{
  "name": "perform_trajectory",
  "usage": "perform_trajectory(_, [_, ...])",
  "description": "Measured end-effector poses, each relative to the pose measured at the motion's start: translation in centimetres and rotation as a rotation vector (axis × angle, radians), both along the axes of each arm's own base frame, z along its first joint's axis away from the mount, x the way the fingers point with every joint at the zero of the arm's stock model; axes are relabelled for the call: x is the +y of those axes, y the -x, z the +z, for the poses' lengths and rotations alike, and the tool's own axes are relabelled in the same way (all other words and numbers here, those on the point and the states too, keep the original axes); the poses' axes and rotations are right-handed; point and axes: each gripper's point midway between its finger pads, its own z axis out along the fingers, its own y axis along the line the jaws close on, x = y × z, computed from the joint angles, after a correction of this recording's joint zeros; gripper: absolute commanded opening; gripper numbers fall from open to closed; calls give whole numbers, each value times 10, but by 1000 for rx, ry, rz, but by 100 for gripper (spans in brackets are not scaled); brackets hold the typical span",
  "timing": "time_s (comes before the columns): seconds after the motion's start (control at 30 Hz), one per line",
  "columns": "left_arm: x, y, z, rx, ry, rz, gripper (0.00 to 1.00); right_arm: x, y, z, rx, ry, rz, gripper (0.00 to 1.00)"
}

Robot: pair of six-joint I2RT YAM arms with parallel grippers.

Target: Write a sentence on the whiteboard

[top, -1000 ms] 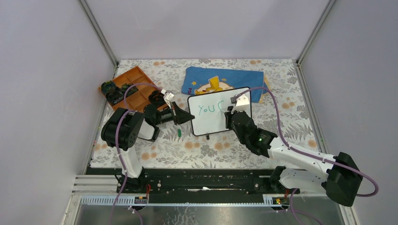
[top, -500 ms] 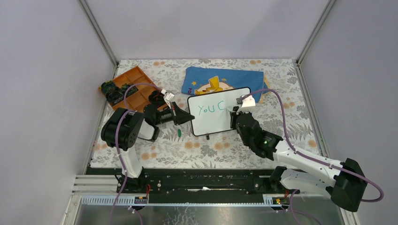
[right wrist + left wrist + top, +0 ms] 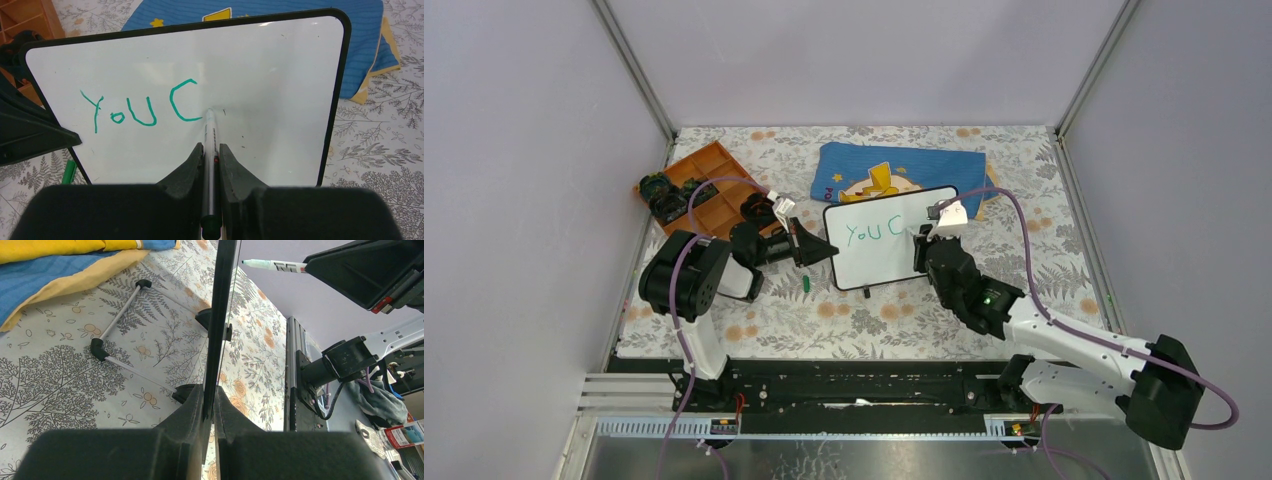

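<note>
Whiteboard [image 3: 270, 100] sentence [image 3: 134, 112] reads only "YoU C". Right gripper [image 3: 211, 150] clamps the marker [image 3: 209, 135] at C's 4 o'clock. Left gripper [image 3: 210, 395] pinches the 9 o'clock edge. Excess pressure could skew it.

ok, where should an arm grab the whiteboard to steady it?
Whiteboard by its thin left edge, coming from the left, one finger in front, one behind, as the left gripper does. It stands upright, and the marker is at its face.
</note>
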Motion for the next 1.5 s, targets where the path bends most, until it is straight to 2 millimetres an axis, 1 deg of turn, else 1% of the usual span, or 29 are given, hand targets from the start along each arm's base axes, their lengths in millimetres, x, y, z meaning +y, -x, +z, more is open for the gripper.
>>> perform_trajectory(0.4, [0, 0, 0, -3, -3, 0, 0, 4, -7, 2, -2, -3, -9, 0])
perform_trajectory(0.73, [0, 0, 0, -3, -3, 0, 0, 14, -6, -1, 10, -15, 37, 0])
perform_trajectory(0.97, [0, 0, 0, -3, -3, -1, 0, 17, -5, -2, 18, -17, 54, 0])
perform_trajectory(1.5, [0, 0, 0, -3, -4, -1, 0, 9, -2, -10, 41, 16, 36, 0])
